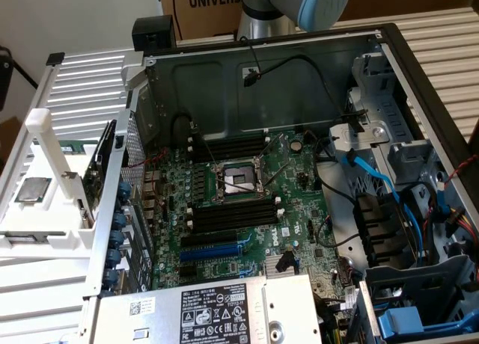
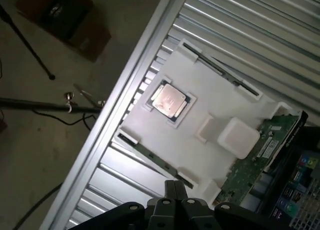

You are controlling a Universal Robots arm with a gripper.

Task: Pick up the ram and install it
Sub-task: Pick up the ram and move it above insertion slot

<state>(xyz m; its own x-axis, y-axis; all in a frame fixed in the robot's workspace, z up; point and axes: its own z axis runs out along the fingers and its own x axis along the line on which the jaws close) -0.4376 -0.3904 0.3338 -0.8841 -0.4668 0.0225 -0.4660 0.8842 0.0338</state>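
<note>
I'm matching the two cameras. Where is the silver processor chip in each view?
Exterior view: the processor chip lies on the white tray, at the exterior view's left, outside the computer case.
Wrist view: the chip sits in a recess of the tray.
Shared landmark: the white tray.

I see a white tray (image 2: 210, 105) with a shiny silver chip (image 2: 169, 101), a dark green ram (image 2: 155, 160), and a green board (image 1: 247, 202) with a blue slot (image 1: 211, 250).

Open grey metal computer case (image 1: 389, 45), green motherboard (image 1: 247, 202) exposed inside. White plastic parts tray (image 1: 45, 209) beside it, on the exterior view's left. Robot arm's grey-blue joint (image 1: 307, 4) above the case.
</note>
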